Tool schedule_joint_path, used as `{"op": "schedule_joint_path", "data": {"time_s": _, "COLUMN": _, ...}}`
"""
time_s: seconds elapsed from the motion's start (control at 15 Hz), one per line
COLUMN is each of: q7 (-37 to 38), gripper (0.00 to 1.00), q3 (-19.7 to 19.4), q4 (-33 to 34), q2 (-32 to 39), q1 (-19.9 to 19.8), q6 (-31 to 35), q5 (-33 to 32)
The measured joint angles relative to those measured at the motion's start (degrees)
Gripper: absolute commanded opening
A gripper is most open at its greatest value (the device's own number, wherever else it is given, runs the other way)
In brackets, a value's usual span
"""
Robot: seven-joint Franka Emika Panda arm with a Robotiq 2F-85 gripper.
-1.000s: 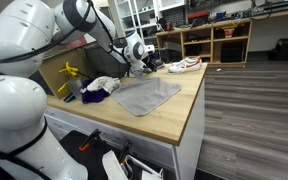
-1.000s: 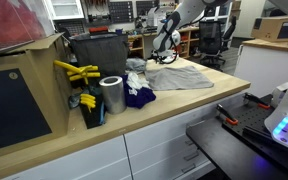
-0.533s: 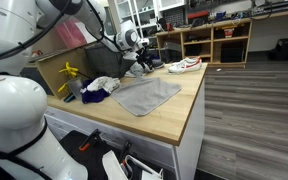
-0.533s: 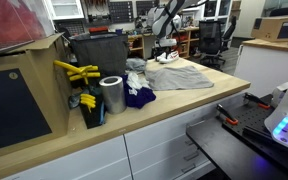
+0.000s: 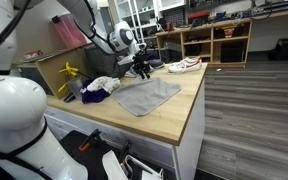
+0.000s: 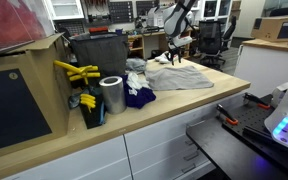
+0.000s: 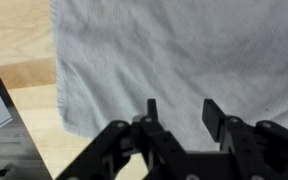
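A grey cloth [image 5: 147,95] lies flat on the wooden worktop [image 5: 179,115]; it also shows in the exterior view from the worktop's other end [image 6: 181,75]. My gripper [image 5: 141,70] hangs just over the cloth's far edge, pointing down [image 6: 176,57]. In the wrist view the gripper [image 7: 182,108] is open, its two black fingers apart with only the cloth [image 7: 174,50] showing between them. Nothing is held. The cloth's corner and bare wood [image 7: 19,50] show at the left of that view.
A white and red shoe [image 5: 185,65] lies beyond the cloth near the worktop's far corner. White [image 5: 102,84] and purple [image 6: 137,96] rags, a silver roll [image 6: 111,96], yellow tools [image 6: 74,70] and a dark bin [image 6: 99,52] crowd the other end.
The arm's upper links have swung up and over. The gripper has shifted a little along the cloth's far edge and now points straight down over it.
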Motion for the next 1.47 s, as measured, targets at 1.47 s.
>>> {"op": "schedule_joint_path", "data": {"time_s": 1.47, "q7": -3.52, "gripper": 0.00, "q3": 1.13, "q4": -33.35, "q2": -10.83, "q1": -7.12, "q6": 16.08, "q5": -5.47}}
